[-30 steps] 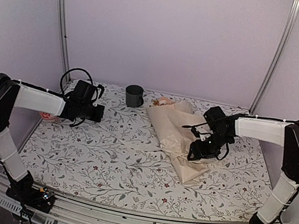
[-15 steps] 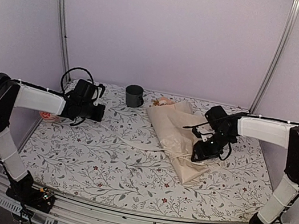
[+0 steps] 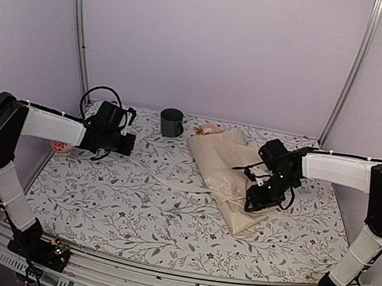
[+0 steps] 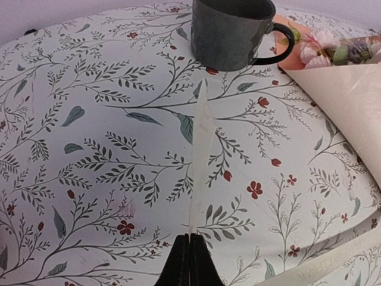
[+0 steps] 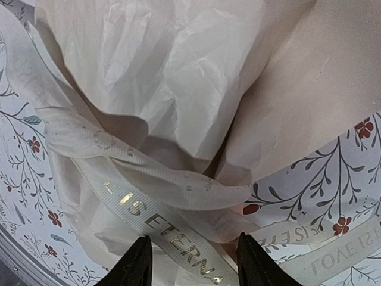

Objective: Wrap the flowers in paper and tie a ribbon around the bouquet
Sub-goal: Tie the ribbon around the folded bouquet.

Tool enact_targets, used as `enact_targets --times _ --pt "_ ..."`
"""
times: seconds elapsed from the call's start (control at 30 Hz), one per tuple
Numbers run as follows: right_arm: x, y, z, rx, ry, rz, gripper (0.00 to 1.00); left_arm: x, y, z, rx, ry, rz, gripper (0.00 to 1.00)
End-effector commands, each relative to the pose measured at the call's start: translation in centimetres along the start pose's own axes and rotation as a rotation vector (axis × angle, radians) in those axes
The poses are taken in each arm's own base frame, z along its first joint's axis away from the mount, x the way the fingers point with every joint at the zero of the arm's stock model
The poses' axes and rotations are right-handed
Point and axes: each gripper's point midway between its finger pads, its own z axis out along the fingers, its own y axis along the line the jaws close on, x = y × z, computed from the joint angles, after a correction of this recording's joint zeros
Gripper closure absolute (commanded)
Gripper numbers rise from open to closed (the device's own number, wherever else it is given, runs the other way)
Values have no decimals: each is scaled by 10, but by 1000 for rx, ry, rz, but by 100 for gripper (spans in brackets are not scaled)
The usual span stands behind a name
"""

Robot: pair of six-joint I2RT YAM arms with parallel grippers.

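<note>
Overhead, the bouquet (image 3: 227,168) lies on the flowered worktop (image 3: 127,213) right of centre, its wide mouth toward the far edge and its narrow end pointing near and right. The flowers (image 3: 210,129) just peep out at the far mouth, close beside a dark mug (image 3: 172,122). The right fingers (image 3: 259,199) hang over the pinched lower part of the bundle. The left fingers (image 3: 127,145) are well apart from it, above the left side of the worktop. A pale stretch of the ribbon (image 3: 173,183) runs across the cloth into the bundle's left edge.

From the left wrist, the left fingers (image 4: 190,265) are pressed fully together on the ribbon (image 4: 201,137), which runs from their tips toward the mug (image 4: 229,30). Pink blossoms (image 4: 312,50) and the cream paper (image 4: 351,107) show at the right.

From the right wrist, the right fingers (image 5: 138,265) stand partly apart, straddling a length of the ribbon (image 5: 161,229) with gold lettering. I cannot tell whether they touch its edges. The ribbon crosses the crumpled paper (image 5: 178,71) at the bundle's narrow part, with another stretch lying on the worktop (image 5: 333,167) to the right.
</note>
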Motion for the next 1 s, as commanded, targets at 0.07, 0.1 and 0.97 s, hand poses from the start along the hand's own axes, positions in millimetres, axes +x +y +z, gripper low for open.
enact_targets --times 0.07,0.1,0.97 --pt "-4 -5 11 32 5 -20 61 -3 -8 2 19 2 17 100" --pt "-3 -4 12 29 9 -23 66 -3 -8 2 20 2 19 100" --pt "-118 -57 -132 -162 -513 138 100 -29 9 8 -8 -27 -38 100"
